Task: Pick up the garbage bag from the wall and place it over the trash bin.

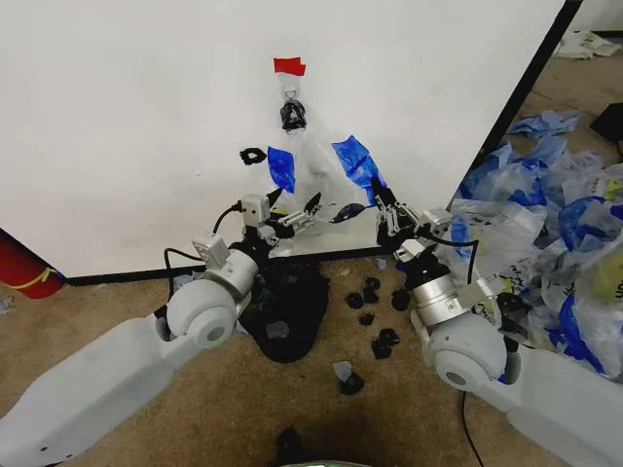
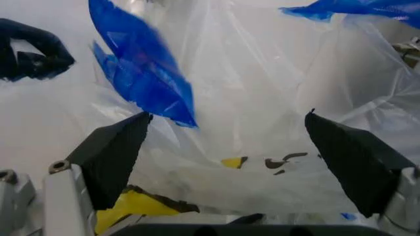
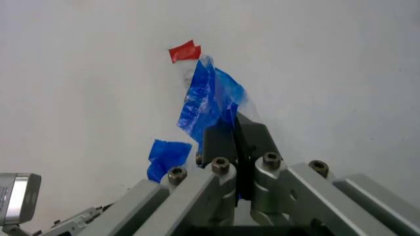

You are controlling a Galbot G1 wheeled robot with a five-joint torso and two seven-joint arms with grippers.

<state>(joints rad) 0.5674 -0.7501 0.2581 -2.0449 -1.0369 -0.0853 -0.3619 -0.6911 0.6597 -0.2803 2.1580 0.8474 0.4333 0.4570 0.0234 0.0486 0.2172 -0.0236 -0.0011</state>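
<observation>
The garbage bag (image 1: 313, 170) hangs from a hook (image 1: 292, 97) on the white wall (image 1: 136, 107), under a red tape strip (image 1: 289, 66). It is thin white plastic with blue handles (image 2: 147, 78). My left gripper (image 1: 297, 212) is open against the bag's lower front, and the plastic and a yellow print lie between its black fingers (image 2: 115, 157). My right gripper (image 1: 380, 201) is shut on the bag's right blue handle (image 3: 206, 103). The black trash bin (image 1: 292, 316) stands on the floor right below the bag, partly hidden by my left arm.
A heap of blue-and-white bags (image 1: 555, 195) lies to the right past the wall's black edge. Small black scraps (image 1: 375, 292) dot the carpet between my arms. A black lump (image 1: 253, 156) sticks to the wall left of the bag. A red object (image 1: 24, 272) sits far left.
</observation>
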